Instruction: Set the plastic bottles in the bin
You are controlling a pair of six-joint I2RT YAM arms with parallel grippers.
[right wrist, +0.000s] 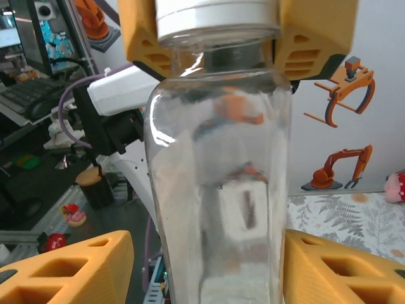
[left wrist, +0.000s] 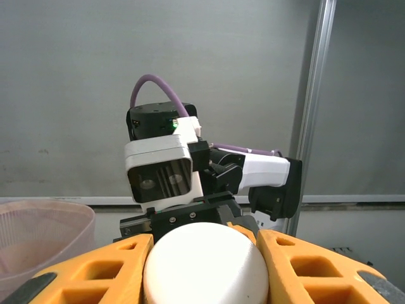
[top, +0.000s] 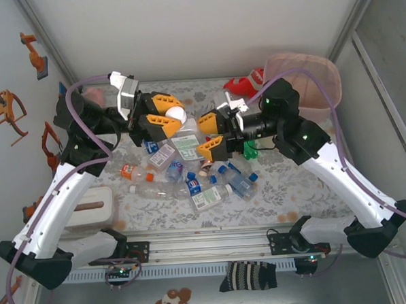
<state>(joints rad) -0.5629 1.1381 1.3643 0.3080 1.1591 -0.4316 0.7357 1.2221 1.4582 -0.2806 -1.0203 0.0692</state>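
Plastic bottles (top: 193, 185) lay heaped on the leaf-printed grey cloth (top: 293, 188) in the overhead view. Most were clear and ribbed with blue caps and blue-and-white labels, one was green (top: 250, 148) and one orange-capped (top: 127, 171) (most of the label print too small to read). Above the heap a clear bottle (top: 188, 126) hung upright between the arms. The left gripper (top: 174, 116) was clamped on its rounded white cap (top: 176, 114), and the right gripper (top: 202, 135) had its orange fingers set either side of the body. The bin (top: 300, 54), a rounded-square tub lined with thin pink film, stood at the far right corner, just behind the right arm and beside a red toy (top: 244, 84). From the left wrist, the two moulded orange fingers (left wrist: 107, 266) pressed on the smooth matt dome of the cap (left wrist: 204, 266). Beyond them sat the right arm's white camera housing (left wrist: 158, 171), and the bin's pink, finely ribbed liner (left wrist: 44, 234) showed at lower left. From the right wrist, the glossy unlabelled bottle (right wrist: 218, 190) ran up to the cap (right wrist: 218, 16), pinched between the left gripper's fingers (right wrist: 316, 31). The right gripper's own fingers (right wrist: 69, 266) stood apart around the bottle, a dark gap showing on one side. Orange digger stickers (right wrist: 335, 171) marked the wall behind.
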